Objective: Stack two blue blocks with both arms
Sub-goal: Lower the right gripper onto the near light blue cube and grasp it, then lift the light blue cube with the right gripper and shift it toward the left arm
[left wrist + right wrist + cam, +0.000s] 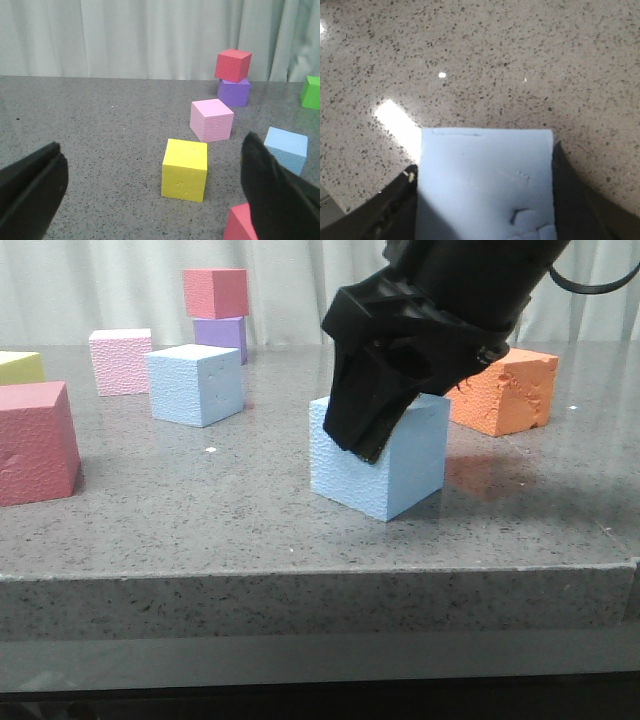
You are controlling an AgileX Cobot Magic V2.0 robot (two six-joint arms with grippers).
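2 blue blocks (379,468) (196,384) apart, right pincer (368,445) clamping 1, left pincer (150,192) wide open

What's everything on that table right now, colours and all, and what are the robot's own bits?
Light blue foam cubes: two; one near the front between the right gripper's fingers, one further back left.
Red foam cubes: two; one at the left edge, one atop the purple cube.
Purple foam cube: one, at the back.
Pink foam cube: one, back left.
Yellow foam cube: one, far left.
Orange foam cube: one, right.
Green foam cube: one, left wrist view only.
Grey speckled table.
Right gripper: black, around the near blue cube.
Left gripper: black, open, empty.
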